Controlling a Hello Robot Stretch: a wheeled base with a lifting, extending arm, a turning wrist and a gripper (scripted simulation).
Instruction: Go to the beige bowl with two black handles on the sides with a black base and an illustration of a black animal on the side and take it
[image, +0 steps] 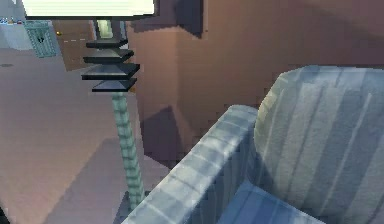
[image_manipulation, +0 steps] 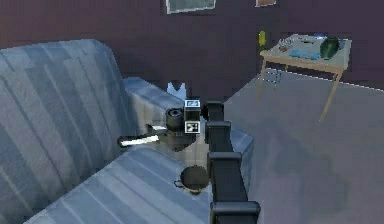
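On the striped blue-grey sofa seat (image_manipulation: 120, 190) lies a small round dark bowl-shaped thing (image_manipulation: 193, 180), close to the left of the dark arm bar (image_manipulation: 228, 175); its markings cannot be made out. Farther up the arm, the gripper (image_manipulation: 138, 140) reaches left over the sofa cushions from its dark body below the white marker squares (image_manipulation: 192, 115). I cannot tell whether it holds anything. The same striped sofa (image: 300, 140) rises at the forward view's right.
A floor lamp (image: 125, 130) with dark tiered shelves stands close ahead beside the sofa's armrest, with a brown wall behind it. A small wooden table (image_manipulation: 338, 68) at the arm side view's upper right carries a green round thing (image_manipulation: 328, 47) and flat items. Grey floor lies between.
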